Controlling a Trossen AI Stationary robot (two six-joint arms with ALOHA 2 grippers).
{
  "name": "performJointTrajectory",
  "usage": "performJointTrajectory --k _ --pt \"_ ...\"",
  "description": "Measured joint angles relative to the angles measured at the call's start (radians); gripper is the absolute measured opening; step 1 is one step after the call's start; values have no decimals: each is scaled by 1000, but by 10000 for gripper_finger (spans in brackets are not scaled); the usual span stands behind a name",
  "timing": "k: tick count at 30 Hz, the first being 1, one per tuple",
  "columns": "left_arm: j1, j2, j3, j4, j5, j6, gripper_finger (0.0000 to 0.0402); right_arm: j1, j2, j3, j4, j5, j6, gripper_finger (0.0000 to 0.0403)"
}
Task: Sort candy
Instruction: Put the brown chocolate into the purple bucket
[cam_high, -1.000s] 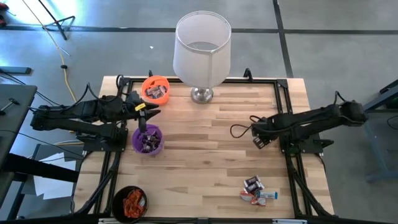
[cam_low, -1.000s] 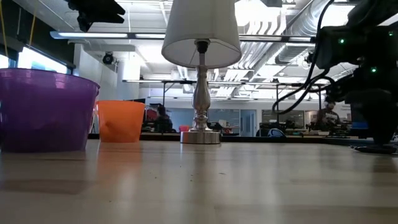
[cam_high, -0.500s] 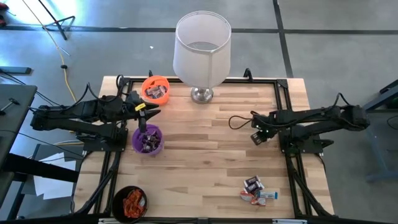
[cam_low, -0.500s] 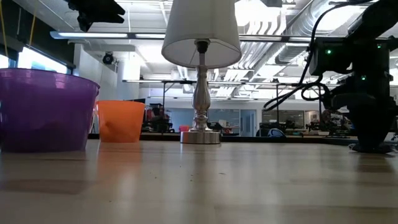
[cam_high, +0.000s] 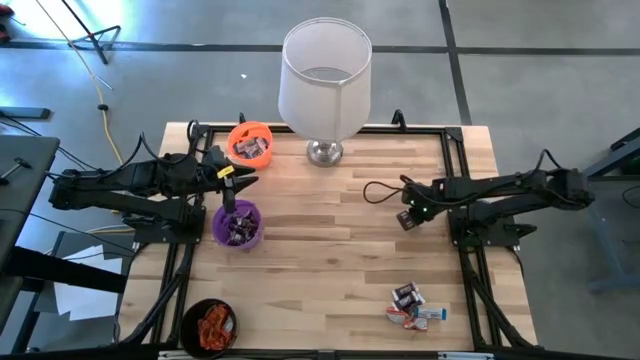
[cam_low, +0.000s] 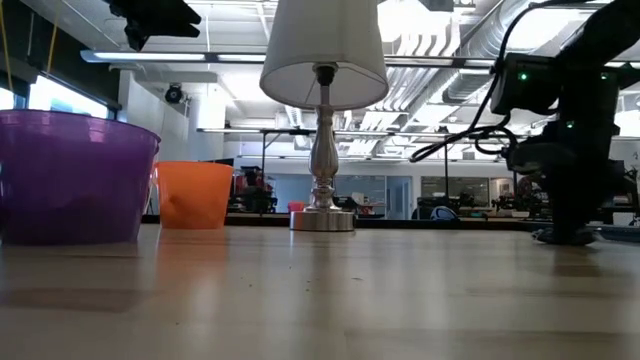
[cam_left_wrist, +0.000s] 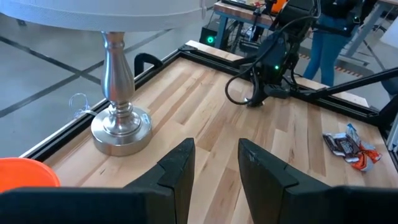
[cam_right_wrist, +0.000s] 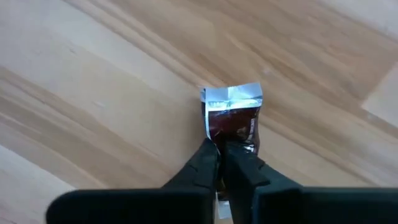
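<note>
The right gripper (cam_right_wrist: 219, 163) pinches a brown-wrapped candy (cam_right_wrist: 232, 121) by one end; such shallow purchase risks slippage in transit.

The dark brown candy (cam_right_wrist: 232, 121) is half hidden (lower end) behind the right pincer (cam_right_wrist: 222, 163).

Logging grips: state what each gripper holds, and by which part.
Right gripper pinches a brown candy by its middle. Left gripper holds nothing.
</note>
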Motion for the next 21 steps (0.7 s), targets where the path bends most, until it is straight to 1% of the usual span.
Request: performJointTrajectory --k 6,11,13,16,21 --pt "0 0 0 0 0 10 110 0 3 22 69 6 0 4" --pt "0 0 0 -2 4 10 110 0 3 98 97 7 -20 1" --pt "0 0 0 -6 7 10 110 6 3 129 139 6 -38 0" --pt "0 1 0 -7 7 10 110 33 3 171 285 -12 -48 0" --pt "0 13 0 -7 7 11 110 104 19 228 643 -28 -67 0"
